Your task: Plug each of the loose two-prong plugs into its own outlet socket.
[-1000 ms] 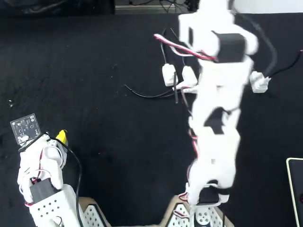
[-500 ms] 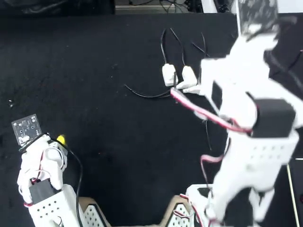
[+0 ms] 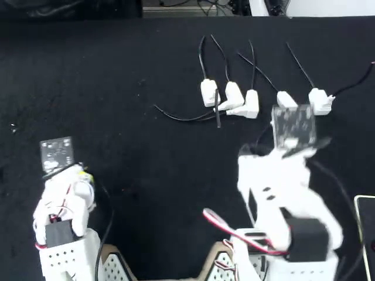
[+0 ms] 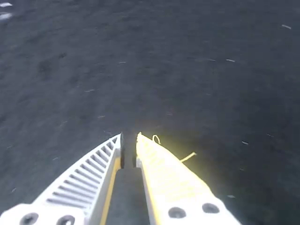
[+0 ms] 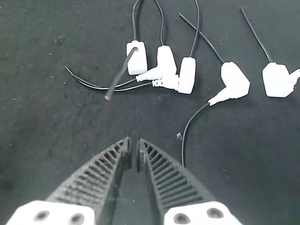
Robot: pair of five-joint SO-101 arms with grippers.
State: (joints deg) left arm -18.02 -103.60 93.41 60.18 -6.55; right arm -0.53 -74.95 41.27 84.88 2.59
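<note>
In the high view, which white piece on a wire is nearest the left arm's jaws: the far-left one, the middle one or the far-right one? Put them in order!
1. Far-left piece, left end of the row.
2. Middle piece, third of five.
3. Far-right piece, right end of the row.

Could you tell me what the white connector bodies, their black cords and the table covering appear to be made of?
The white connector bodies look like moulded plastic: smooth, evenly white, rounded edges. Their black cords seem rubber- or vinyl-sheathed wire, thin and bending freely. The table covering looks like matte black fabric or felt, dull with pale lint specks.
</note>
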